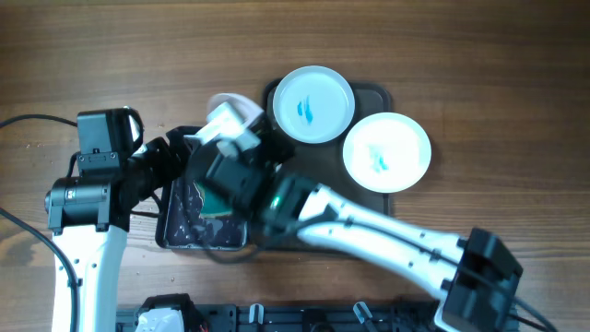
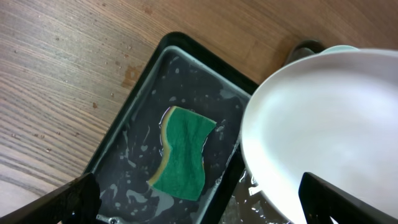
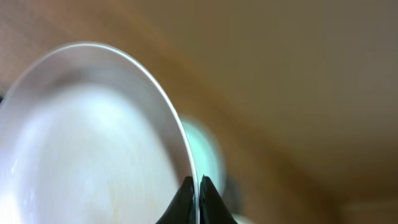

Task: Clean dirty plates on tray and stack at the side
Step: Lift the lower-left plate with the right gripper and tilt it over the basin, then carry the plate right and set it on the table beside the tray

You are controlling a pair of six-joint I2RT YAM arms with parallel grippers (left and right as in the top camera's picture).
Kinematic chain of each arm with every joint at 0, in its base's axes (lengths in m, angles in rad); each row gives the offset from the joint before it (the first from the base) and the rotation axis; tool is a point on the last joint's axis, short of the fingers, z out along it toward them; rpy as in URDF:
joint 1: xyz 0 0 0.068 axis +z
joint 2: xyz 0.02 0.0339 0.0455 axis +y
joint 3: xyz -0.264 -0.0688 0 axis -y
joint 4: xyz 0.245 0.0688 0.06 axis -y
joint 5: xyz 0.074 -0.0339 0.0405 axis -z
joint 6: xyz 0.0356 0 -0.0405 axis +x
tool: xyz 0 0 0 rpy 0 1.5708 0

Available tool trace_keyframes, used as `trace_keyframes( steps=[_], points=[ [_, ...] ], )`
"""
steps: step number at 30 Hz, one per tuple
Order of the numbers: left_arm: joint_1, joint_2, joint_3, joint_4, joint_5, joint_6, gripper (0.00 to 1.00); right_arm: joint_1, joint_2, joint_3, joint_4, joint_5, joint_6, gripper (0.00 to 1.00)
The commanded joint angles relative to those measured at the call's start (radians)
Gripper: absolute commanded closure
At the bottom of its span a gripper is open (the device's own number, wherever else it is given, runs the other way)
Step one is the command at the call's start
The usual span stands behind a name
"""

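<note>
- Plate in hand: pinched at its rim by the right gripper. The jaws are closed to a thin slit on the rim edge, at the bottom centre of the right wrist view. These fingers touch nothing else.
- Attitude of the plate in hand: tilted up on edge, not flat. In the left wrist view it fills the right half of the frame, over the right side of the wet basin.
- Judged reason: the right arm is swiftly carrying it past the basin, to be set down soon.
- Face of the plate in hand: looks white, with no teal mark seen in either wrist view. The right wrist view is blurred, so cleanliness is not confirmed.
- Left gripper: fingers spread wide, showing at the lower left and lower right of its own view. It is empty and hovers above the basin.
- Sponge: green over yellow, lying in the water at frame centre, below the gap between the spread fingers and untouched. Judged the likely next pick for scrubbing.
- Black basin tray: wet floor, lower left of centre overhead, mostly hidden by both arms.
- Brown tray: upper centre overhead. It carries the upper plate and the lower plate, which overhangs the tray's right edge.
- Both tray plates show a teal smear and are judged uncleaned.
- No stack seen at the side.
</note>
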Motion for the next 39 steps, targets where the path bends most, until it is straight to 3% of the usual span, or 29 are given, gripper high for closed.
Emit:
trace_keyframes(
  steps=[1, 6, 10, 16, 19, 22, 29, 39],
  points=[
    [0.006, -0.010, 0.019, 0.003, -0.017, 0.005, 0.00, -0.156, -0.038, 0.011, -0.117, -0.506, 0.448, 0.96],
    [0.006, -0.010, 0.019, 0.003, -0.017, 0.005, 0.00, -0.429, -0.130, 0.011, -0.169, -1.012, 0.477, 0.96],
    [0.006, -0.010, 0.019, 0.003, -0.017, 0.005, 0.00, -0.782, -0.261, 0.011, -0.222, -1.275, 0.505, 0.96],
    [0.006, -0.010, 0.019, 0.003, -0.017, 0.005, 0.00, -1.232, -0.294, 0.004, -0.452, -1.230, 0.431, 0.96],
    [0.006, -0.010, 0.019, 0.003, -0.017, 0.005, 0.00, -1.489, -0.278, -0.046, -0.460, -1.091, 0.418, 0.96],
    [0.006, -0.010, 0.019, 0.002, -0.017, 0.005, 0.00, -1.645, -0.247, -0.116, -0.424, -0.948, 0.419, 0.96],
    [0.006, -0.010, 0.019, 0.002, -0.017, 0.005, 0.00, -1.723, -0.114, -0.314, -0.325, -0.844, 0.423, 0.96],
    [0.006, -0.010, 0.019, 0.002, -0.017, 0.005, 0.00, -1.497, -0.054, -0.448, -0.303, -0.856, 0.417, 0.96]
  ],
)
